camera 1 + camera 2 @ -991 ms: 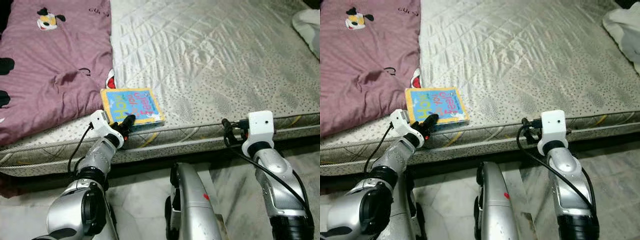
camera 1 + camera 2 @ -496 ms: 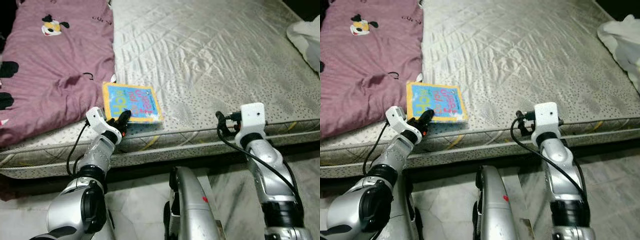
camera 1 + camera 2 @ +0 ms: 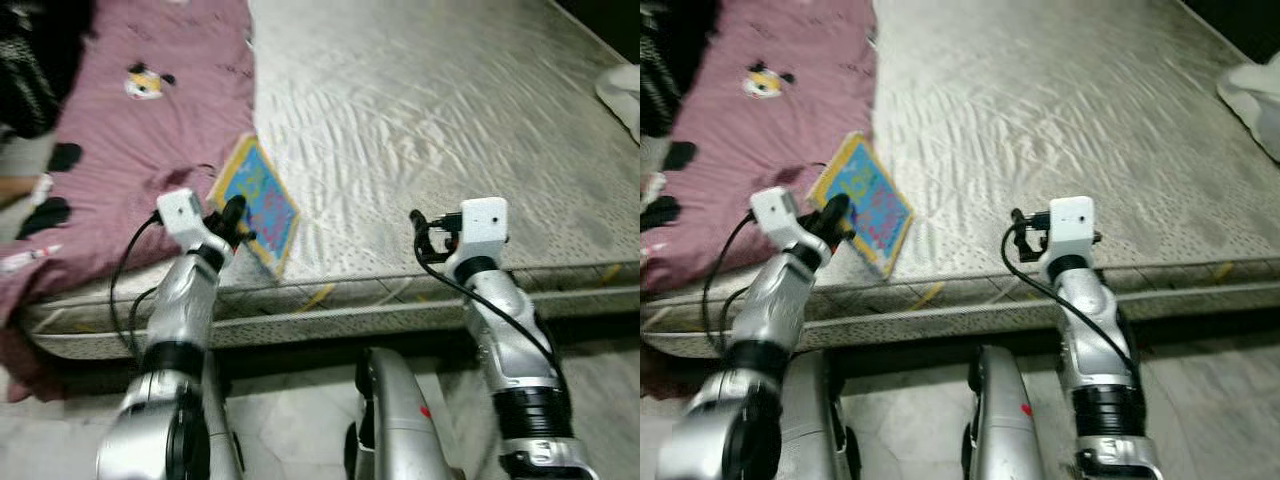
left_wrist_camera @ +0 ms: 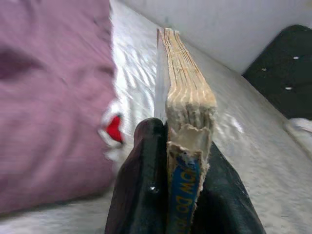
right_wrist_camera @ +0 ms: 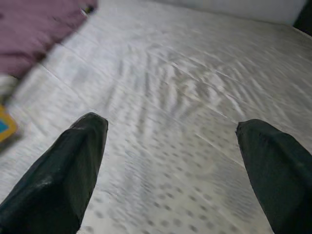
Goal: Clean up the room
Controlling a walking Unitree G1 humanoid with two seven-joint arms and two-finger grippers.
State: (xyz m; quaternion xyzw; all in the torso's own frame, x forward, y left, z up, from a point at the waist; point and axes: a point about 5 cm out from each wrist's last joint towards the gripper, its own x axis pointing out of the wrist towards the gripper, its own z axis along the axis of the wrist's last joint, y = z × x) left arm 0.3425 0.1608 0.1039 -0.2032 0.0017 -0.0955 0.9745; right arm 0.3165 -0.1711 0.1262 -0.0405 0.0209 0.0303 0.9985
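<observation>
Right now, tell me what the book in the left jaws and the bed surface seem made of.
The book, clamped in the left gripper, looks like thick cardboard: layered tan board pages, frayed at the spine, with a glossy printed blue and yellow cover. The mattress looks like quilted fabric with a slight satin sheen, stitched in wavy lines; the fibre can't be told.

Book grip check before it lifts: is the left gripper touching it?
Touching. The left wrist view shows the left gripper jaws clamped on either side of the book at its spine end.

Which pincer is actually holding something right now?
The left pincer: its fingers clamp the children's board book by its edge. The right pincer is spread open above the mattress.
</observation>
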